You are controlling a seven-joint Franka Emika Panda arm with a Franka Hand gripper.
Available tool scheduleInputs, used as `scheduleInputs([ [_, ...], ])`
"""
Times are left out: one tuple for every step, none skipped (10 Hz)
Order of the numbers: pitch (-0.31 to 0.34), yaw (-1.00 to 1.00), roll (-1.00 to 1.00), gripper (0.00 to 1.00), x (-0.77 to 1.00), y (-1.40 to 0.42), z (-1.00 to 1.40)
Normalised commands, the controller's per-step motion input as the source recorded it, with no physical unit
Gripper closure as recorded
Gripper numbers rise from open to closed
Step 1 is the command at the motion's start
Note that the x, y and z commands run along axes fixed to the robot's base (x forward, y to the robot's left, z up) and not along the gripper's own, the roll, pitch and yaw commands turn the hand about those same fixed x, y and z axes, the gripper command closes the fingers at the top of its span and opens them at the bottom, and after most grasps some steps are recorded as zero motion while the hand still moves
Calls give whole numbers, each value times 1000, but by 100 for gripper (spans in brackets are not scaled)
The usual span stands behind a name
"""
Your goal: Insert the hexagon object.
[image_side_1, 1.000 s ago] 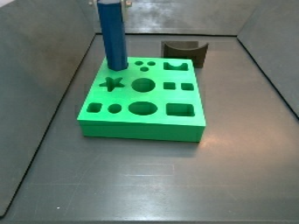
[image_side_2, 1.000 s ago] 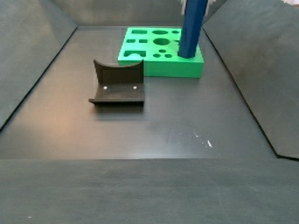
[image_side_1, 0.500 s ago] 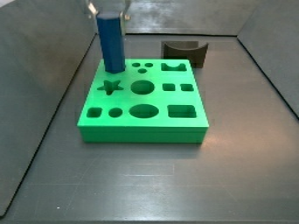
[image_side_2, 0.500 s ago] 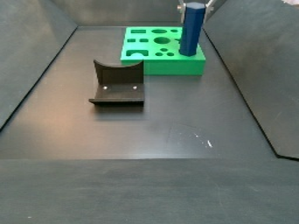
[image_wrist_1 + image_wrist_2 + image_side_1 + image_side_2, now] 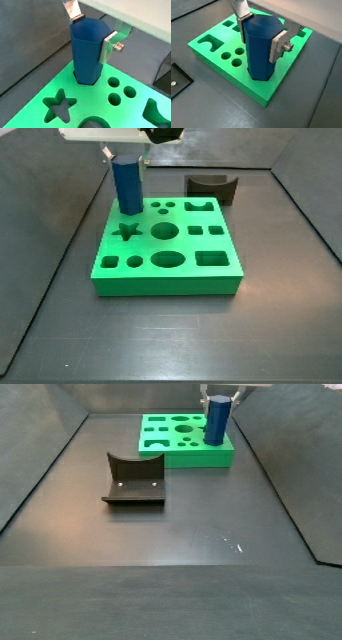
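Nearest in a side view, lower part of the frame: bare dark grey surface point(image 5: 174, 584), matte, bounded by slanting walls.

Left of centre in the same view: dark brown-grey block point(image 5: 135, 479) with a curved notch, lying on the surface well apart from the green block. In a side view it sits at upper right point(image 5: 213, 188), just behind the green block.

Green block point(image 5: 167, 253): flat, bright green, centre of a side view; upper centre in a side view point(image 5: 171, 442). Its top face carries shaped holes: star, circles large and small, squares, a rectangle, a notched shape. Both wrist views show small round holes beside the bar, and one shows the star cutout.

Hexagon object point(image 5: 127, 186): tall, slim blue faceted bar, upright, its lower end seated in a hole at a far corner of the green block, upper left of the block in a side view; at the block's right edge in a side view point(image 5: 215, 421). In both wrist views point(image 5: 89, 52) point(image 5: 262, 47) the base sits inside the hole and most of the length stands above the block.

Pincer point(image 5: 262, 25): at the top of the bar, flat silver fingers point(image 5: 109, 47) against opposite faces of the hexagon object, grasping it. In a side view it point(image 5: 124, 155) sits at the upper edge of the frame.
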Motion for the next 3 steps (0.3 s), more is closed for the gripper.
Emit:
scheduleInputs([
  [-46,0,0,100,-11,-63,-114],
  [0,0,-11,100,0,0,0],
  [0,0,0,100,0,0,0],
])
